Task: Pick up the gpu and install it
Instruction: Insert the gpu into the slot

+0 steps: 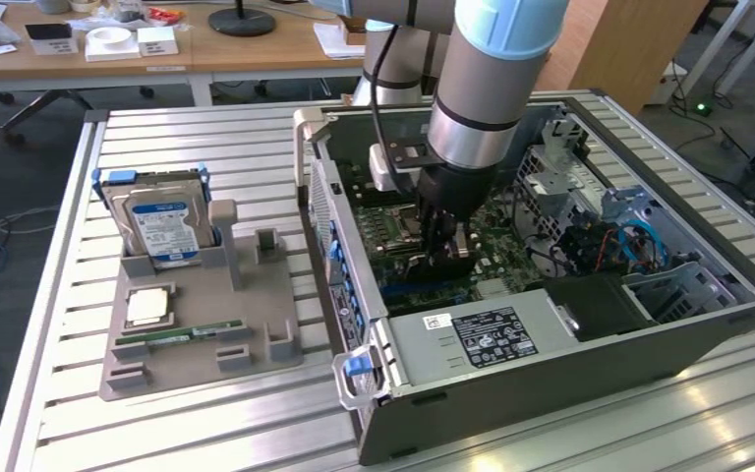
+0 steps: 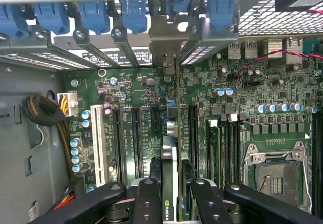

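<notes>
**Gripper clamped on card, inside open case**

Nearest: slatted metal table. An open computer case lies on it toward the exterior view's right.

- Near end of the case: grey power supply, printed label facing up. A blue latch sits at the corner just beside it.
- On the exterior view's left, close beside the case: grey parts stand.
  - Green RAM stick lies flat toward its near end.
  - Processor chip lies just beyond the stick.
  - Hard drive stands upright at the far end.

Mid-case: the arm comes down from above. The gripper is low over the motherboard.

Wrist view:
- The black fingers are pressed in on the gpu from both sides.
- The card is seen edge-on, thin and dark, with a small green logo on its edge.
- It stands upright over the board, in line with the black expansion slots.
- A white slot lies to one side of it and the CPU socket to the other.
- The card's metal bracket reaches the row of blue clips at the case wall.
- Cannot tell whether the card edge is seated in a slot.

Far: wooden desks beyond the table, with a roll of tape among the small items on them.
</notes>
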### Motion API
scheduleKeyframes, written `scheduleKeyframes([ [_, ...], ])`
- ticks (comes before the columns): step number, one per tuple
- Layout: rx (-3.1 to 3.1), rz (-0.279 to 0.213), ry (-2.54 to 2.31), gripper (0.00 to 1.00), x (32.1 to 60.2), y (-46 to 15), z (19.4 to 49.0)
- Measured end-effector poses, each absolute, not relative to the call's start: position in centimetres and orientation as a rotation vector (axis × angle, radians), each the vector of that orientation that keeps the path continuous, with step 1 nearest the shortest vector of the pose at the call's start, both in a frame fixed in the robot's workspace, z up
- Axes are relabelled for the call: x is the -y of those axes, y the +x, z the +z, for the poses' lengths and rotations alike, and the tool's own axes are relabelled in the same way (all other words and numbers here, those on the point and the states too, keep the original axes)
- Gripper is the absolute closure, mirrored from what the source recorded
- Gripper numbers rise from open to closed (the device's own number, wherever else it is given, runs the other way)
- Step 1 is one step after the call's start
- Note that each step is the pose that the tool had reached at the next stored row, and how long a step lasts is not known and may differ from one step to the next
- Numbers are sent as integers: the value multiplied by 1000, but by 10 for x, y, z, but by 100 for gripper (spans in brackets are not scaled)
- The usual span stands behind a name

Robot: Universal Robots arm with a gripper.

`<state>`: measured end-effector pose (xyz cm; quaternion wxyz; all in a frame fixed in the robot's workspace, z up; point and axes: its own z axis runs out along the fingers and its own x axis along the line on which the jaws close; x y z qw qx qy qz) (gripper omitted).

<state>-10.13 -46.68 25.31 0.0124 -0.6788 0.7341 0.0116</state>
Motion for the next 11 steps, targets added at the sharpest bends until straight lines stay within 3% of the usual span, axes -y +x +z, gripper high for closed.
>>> scheduleKeyframes([
  [11,-2288,36,-2116,73,465,-101,253],
])
